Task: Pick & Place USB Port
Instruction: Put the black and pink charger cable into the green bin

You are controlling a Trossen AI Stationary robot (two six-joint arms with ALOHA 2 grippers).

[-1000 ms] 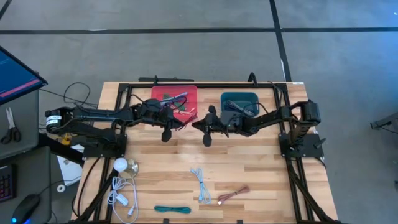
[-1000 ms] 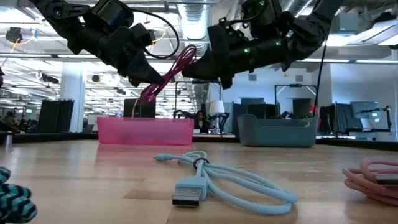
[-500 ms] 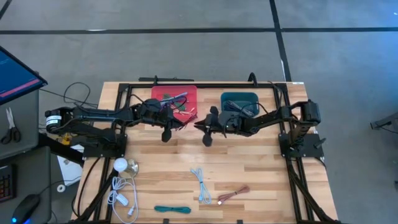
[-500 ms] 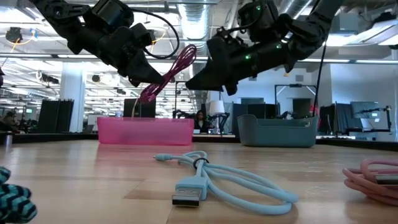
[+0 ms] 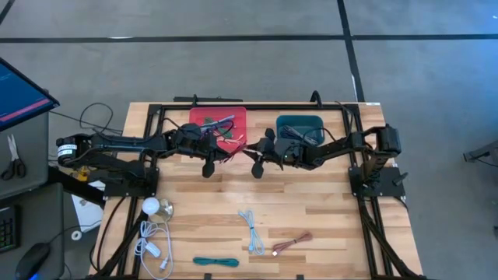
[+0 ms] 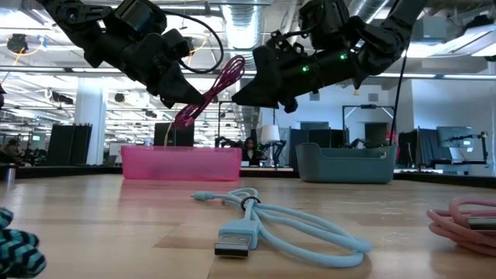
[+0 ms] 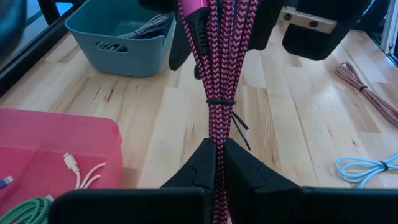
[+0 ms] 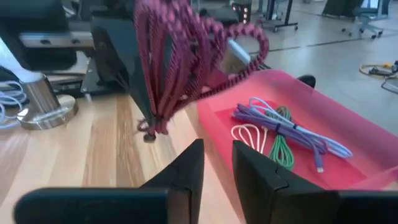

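- Low view: the left claw [image 6: 177, 97] grips a bundled magenta braided USB cable [image 6: 211, 94] in mid-air, above the wooden counter [image 6: 116, 209], just in front of the pink plastic bin [image 6: 180, 162].
- The right claw [image 8: 216, 163], fingers slightly parted and empty, faces the bundle closely.
- Risk: the loose loops could snag on either claw during a handover, or the cable could slip and drop outside the teal bin [image 5: 299, 124].
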